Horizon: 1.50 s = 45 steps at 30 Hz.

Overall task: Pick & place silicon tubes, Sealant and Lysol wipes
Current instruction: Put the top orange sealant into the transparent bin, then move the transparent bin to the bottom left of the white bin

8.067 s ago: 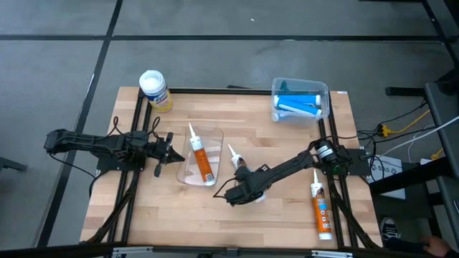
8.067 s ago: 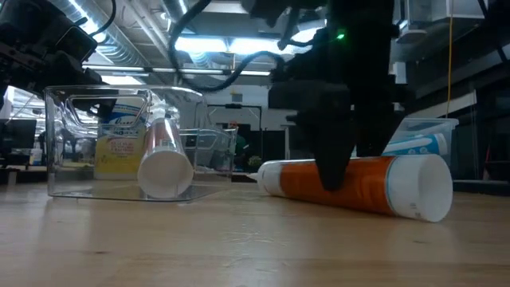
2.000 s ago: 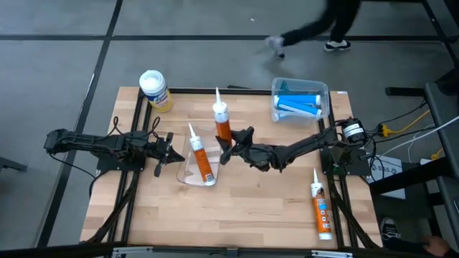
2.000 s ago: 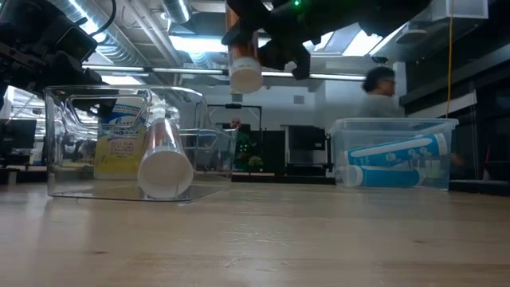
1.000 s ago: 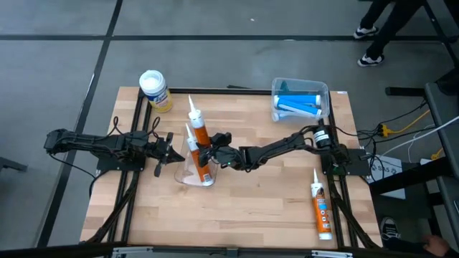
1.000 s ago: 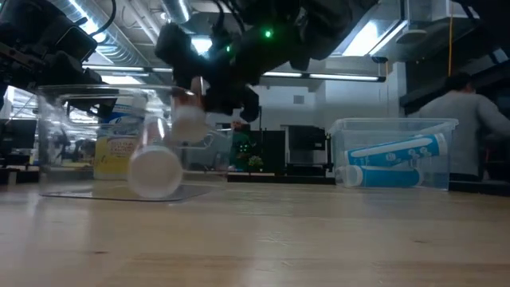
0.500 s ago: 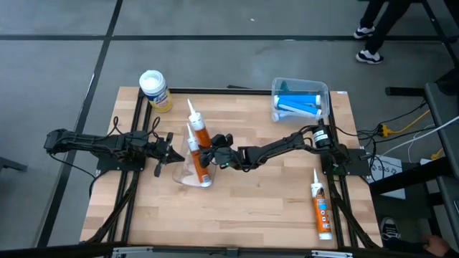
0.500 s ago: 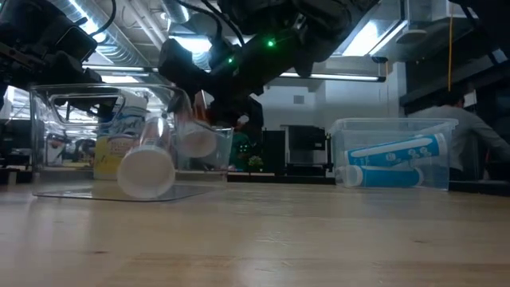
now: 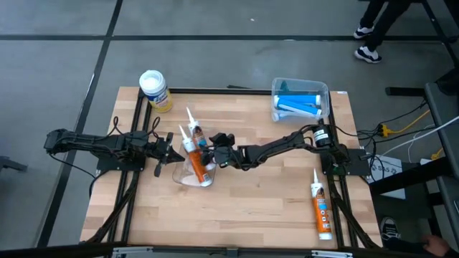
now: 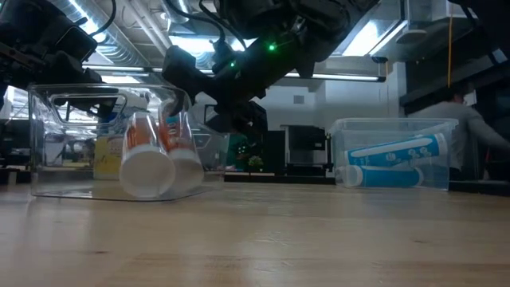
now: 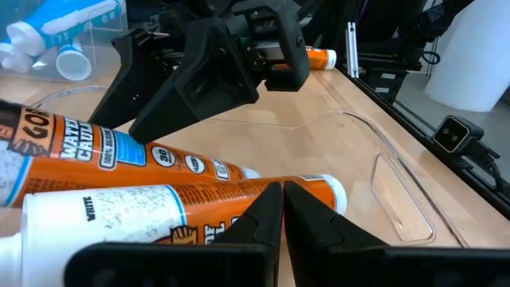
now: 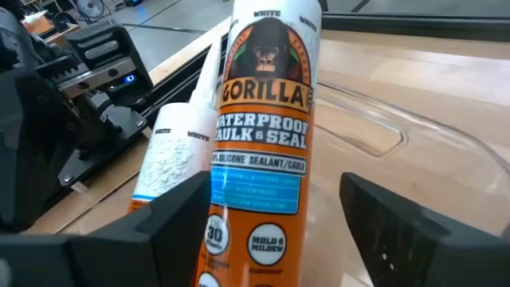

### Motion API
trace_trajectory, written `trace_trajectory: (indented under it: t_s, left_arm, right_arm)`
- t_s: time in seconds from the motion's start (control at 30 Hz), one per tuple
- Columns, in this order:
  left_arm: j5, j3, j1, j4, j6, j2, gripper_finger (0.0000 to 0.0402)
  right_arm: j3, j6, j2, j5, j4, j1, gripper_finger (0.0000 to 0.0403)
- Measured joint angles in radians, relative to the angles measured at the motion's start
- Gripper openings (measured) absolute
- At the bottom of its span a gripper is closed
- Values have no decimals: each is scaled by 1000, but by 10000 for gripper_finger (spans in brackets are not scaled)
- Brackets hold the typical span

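Note:
A clear bin stands mid-table, left of centre. Two orange tubes lean side by side in it, nozzles toward the far edge: one further left, the other right of it. My right gripper reaches into the bin from the table's right and is open, its fingers on either side of the right-hand tube. My left gripper waits shut just left of the bin. The yellow Lysol wipes canister stands at the far left corner. My right gripper's fingers flank the lower body of the right-hand tube, which leans in the bin. A gap shows between the tube and one finger. The other finger is close beside the tube; I cannot tell whether it touches.
A second clear bin with blue tubes stands at the far right. Another orange tube lies near the right edge. A person is in the room beyond the table. Bare wood stretches along the near edge.
My right gripper has tipped downward a little into the bin and opened. The tube it held tilted above the first tube has dropped and now leans in the bin beside that tube.

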<state>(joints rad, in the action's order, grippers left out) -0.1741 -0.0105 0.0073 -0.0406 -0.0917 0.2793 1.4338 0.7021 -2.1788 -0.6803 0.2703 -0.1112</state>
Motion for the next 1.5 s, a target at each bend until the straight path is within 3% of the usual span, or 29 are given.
trace_trajectory:
  t_s: [0.23, 0.67, 1.17, 1.27, 1.5]
  left_arm:
    - [0, 0, 0, 0, 0, 0, 10]
    - [0, 0, 0, 0, 0, 0, 9]
    - [0, 0, 0, 0, 0, 0, 10]
    - [0, 0, 0, 0, 0, 0, 13]
    - [0, 0, 0, 0, 0, 0, 8]
  right_arm:
    - [0, -6, 0, 2, -2, 0, 255]
    - [0, -57, 0, 6, 5, 0, 254]
    - [0, -107, 5, 152, 45, 0, 254]
    - [-1, -110, 27, 185, 26, -7, 254]
    - [-1, -89, 125, 193, -198, -31, 254]
